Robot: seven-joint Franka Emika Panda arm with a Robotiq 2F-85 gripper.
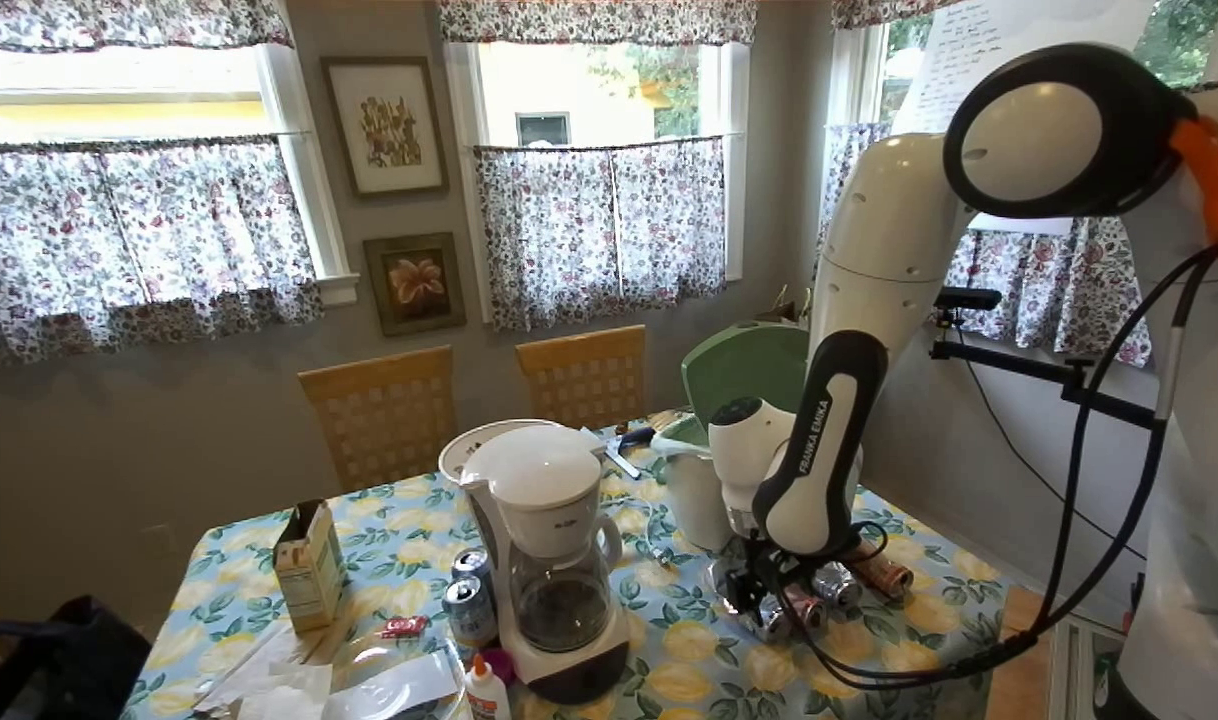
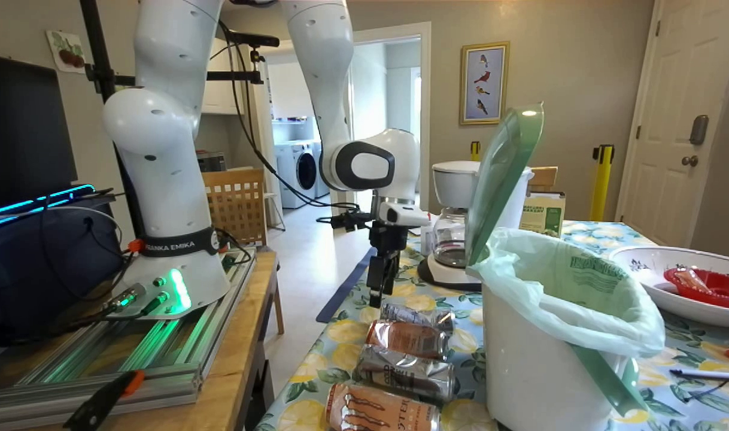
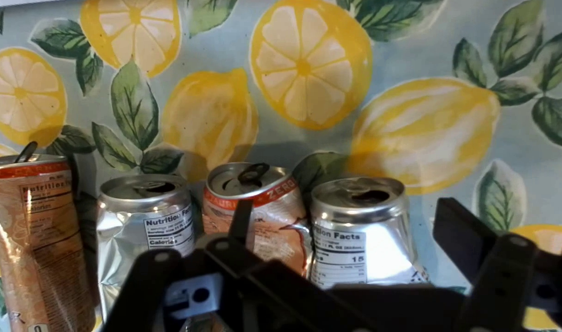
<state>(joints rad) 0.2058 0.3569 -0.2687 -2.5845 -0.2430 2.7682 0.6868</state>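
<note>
Orange can [image 3: 43, 249] at the far left of the wrist view: it lies on its side on the desk [image 3: 299, 64], free of any grip.
Left silver can [image 3: 133, 230]: it lies next in the row, dented and not lifted.
Bent orange can [image 3: 278, 230]: it lies third; one finger of the claw [image 3: 345, 203] shows in front of it, whether touching, I cannot tell.
Claw: its jaws stand wide apart and have hold of nothing.
Right silver can [image 3: 359, 242]: it lies between the two fingers; I judge the claw mostly placed, but the grip not yet made, and no can lifted.
White bin [image 2: 532, 359], right of the cans in an exterior view: its green lid [image 2: 502, 179] is raised.
</note>
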